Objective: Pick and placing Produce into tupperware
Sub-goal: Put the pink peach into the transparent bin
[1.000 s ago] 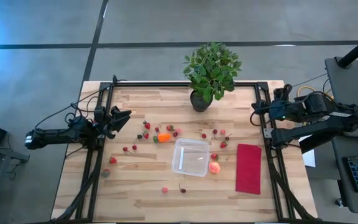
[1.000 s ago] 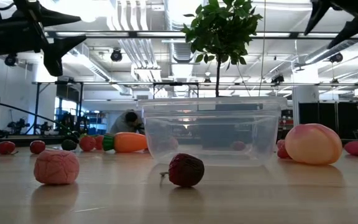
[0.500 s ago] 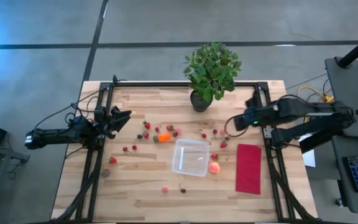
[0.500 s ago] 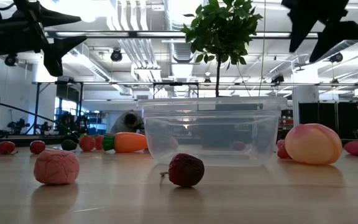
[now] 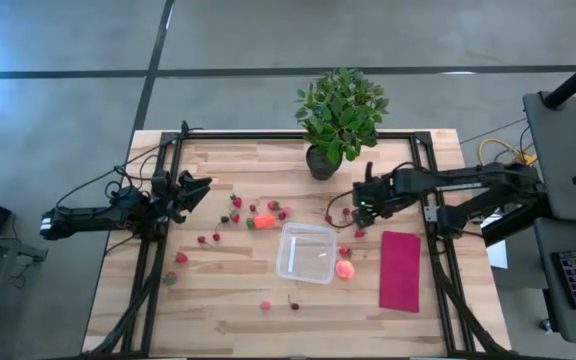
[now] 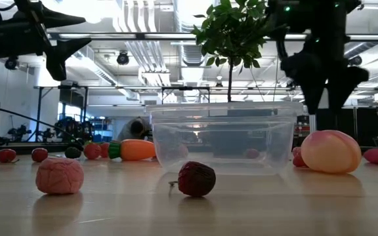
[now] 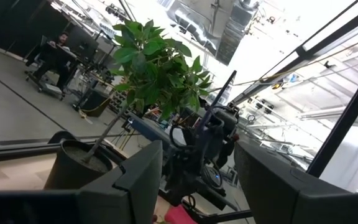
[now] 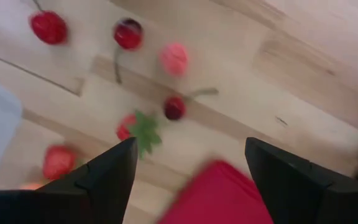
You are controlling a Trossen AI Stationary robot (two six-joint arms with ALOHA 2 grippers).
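The clear tupperware [image 5: 306, 252] [image 6: 222, 141] stands on its base mid-table. The round orange-pink fruit [image 5: 345, 268] [image 6: 330, 151] lies beside its right side. The orange-red piece with a green top [image 5: 264, 221] [image 6: 136, 149] lies by the container's far left corner. Tiny red pieces [image 5: 348, 215] [image 8: 128, 33] are scattered over the wood. My right gripper [image 5: 356, 210] [image 8: 191, 180] [image 6: 323, 101] hangs open, fingers down, above the red pieces [image 8: 174, 107] to the far right of the container, touching nothing. My left gripper [image 5: 203, 187] [image 7: 197, 186] waits open and raised at the left side.
A potted plant [image 5: 340, 115] stands at the far edge, close behind my right arm. A magenta cloth [image 5: 400, 270] [image 8: 219, 193] lies flat to the right of the container. More small pieces [image 6: 59, 176] [image 6: 197, 179] lie near the table's near edge. Black frame rails [image 5: 148, 250] border both sides.
My right arm has swung from the table's right edge toward the middle and dropped lower, ending over the red pieces right of the container. The left arm and all produce have stayed put.
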